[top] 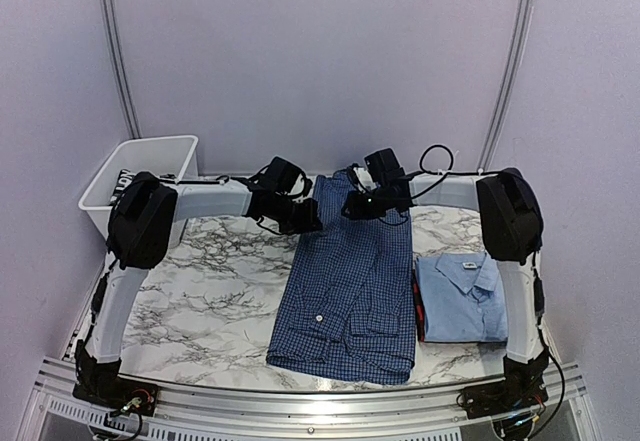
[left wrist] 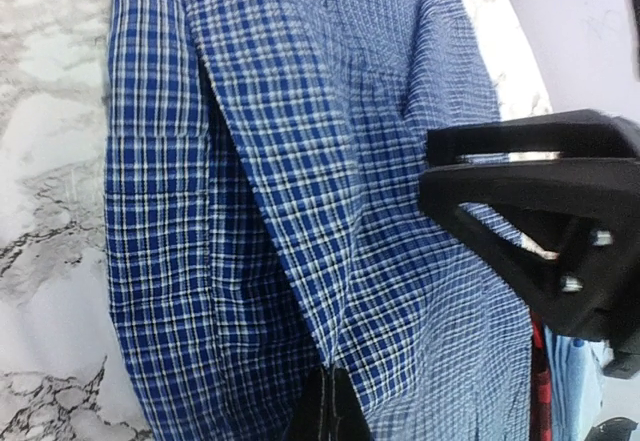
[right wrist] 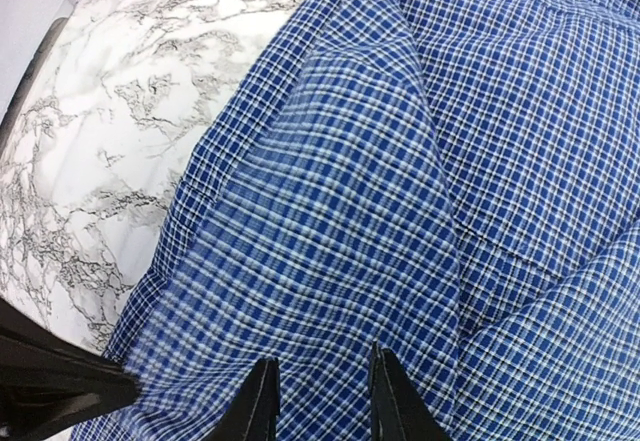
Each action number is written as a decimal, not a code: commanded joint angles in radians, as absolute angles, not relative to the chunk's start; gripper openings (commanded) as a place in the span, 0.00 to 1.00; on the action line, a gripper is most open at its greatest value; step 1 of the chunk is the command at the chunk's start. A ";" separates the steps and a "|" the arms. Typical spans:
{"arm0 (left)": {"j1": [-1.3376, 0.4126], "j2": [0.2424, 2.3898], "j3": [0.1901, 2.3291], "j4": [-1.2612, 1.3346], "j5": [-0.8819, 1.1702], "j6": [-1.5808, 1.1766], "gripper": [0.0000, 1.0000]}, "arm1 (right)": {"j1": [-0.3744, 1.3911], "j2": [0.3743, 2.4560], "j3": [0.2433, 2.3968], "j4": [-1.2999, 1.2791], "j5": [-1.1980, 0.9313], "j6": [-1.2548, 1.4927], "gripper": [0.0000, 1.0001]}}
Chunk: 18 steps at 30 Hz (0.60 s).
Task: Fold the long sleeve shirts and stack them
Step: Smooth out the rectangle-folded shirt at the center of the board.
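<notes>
left end effector point(left wrist: 325, 411) clamps dark blue shirt point(top: 345, 291) | right end effector point(right wrist: 325, 401) narrow, hold: cannot tell | confirm grip, lift level, lay edge over cloth ahead

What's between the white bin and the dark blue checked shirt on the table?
Bare marble table, per the top external view, from white bin to dark blue checked shirt; the left arm passes above.

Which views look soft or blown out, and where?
Top external: even, diffuse light, no hard shadows around the dark blue checked shirt. Left wrist: check weave sharp, but the marble table washes out toward white at left. Right wrist: cloth smeared at lower left beside the right pincer, crisper farther up.
</notes>
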State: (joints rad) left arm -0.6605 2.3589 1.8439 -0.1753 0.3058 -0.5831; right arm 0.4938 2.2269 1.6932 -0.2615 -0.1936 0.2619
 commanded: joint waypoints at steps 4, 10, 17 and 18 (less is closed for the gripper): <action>-0.662 2.299 1.806 -0.136 0.265 -0.594 0.00 | 0.485 2.229 1.726 -0.245 -0.199 0.274 0.27; -0.651 2.354 1.819 -0.142 0.271 -0.627 0.01 | 0.485 2.281 1.735 -0.236 -0.201 0.284 0.27; -0.638 2.322 1.813 -0.168 0.252 -0.612 0.29 | 0.462 2.362 1.800 -0.265 -0.159 0.270 0.26; -0.635 2.305 1.800 -0.172 0.240 -0.607 0.33 | 0.455 2.369 1.805 -0.269 -0.159 0.271 0.26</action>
State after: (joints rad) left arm -0.6468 2.3428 1.8179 -0.1535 0.2726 -0.6247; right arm 0.4862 2.3318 1.7424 -0.2550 -0.1879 0.2691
